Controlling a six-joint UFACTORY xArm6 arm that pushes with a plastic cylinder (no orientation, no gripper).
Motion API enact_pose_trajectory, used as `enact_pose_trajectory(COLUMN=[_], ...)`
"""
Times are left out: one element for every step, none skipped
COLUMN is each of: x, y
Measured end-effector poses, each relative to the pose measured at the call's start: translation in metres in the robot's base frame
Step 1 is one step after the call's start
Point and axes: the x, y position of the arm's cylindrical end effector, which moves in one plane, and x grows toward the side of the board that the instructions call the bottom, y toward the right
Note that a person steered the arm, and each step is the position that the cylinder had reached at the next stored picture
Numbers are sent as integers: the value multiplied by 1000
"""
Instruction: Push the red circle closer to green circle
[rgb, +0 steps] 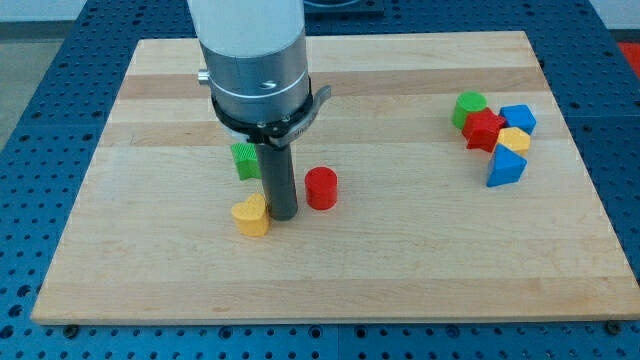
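My tip (281, 215) sits between yellow heart (251, 215) and red circle (321, 188), holding nothing. Rod half-hides a green block (244, 160), shape unclear, possibly a star. Wooden board (400, 260) on blue table (30, 200).

Dark rod, my tip (281, 216): red circle (321, 188) at view's right, yellow heart (251, 215) at left, green block (245, 160) behind.

Pale, smooth-grained wooden tabletop (400, 250); matt plastic red circle (321, 188) beside my tip (281, 216), a dark satin rod.

My tip (281, 215) stands between yellow heart (251, 215) and red circle (321, 188).
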Motion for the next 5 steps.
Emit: enact_pose_trajectory(x=[-8, -13, -13, -14, -26], y=[4, 18, 43, 67, 86])
